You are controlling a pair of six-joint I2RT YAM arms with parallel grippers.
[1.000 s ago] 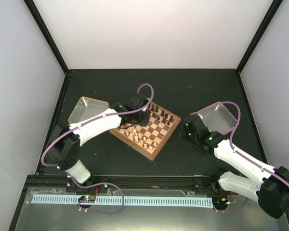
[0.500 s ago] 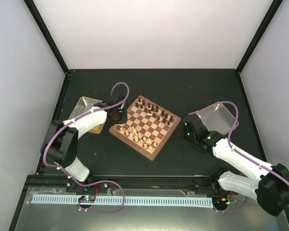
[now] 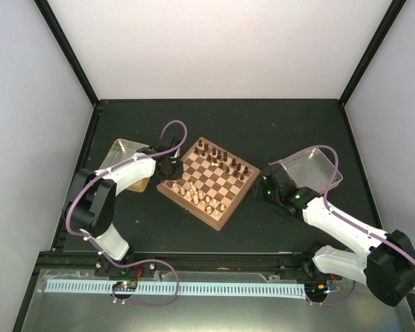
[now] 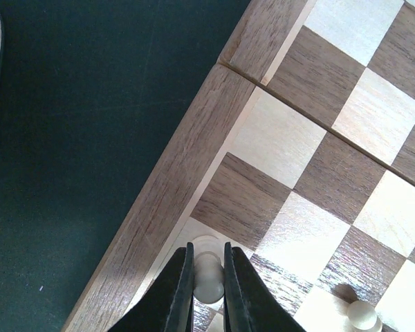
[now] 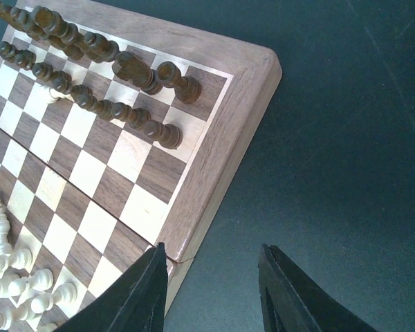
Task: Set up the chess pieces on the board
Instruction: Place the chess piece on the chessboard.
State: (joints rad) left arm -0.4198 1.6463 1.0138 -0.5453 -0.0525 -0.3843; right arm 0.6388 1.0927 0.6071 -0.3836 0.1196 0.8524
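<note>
Left claw [image 4: 207,261] clamped on pale cream wooden pawn [image 4: 209,285], at an edge square beside the rim of the square checked wooden chessboard [image 4: 183,162]. Right claw [image 5: 213,280] apart, empty, off board's corner. Risk: off-centre release topples pawn onto rim.

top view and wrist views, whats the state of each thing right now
left gripper, shut on a pale piece at the board's edge
right gripper, open, holding nothing, beside the board's corner
board, lying flat
dark pieces, upright in two rows along one side
other pale pieces, upright, bunched loosely on the opposite side, except one lying among the dark pieces
</note>
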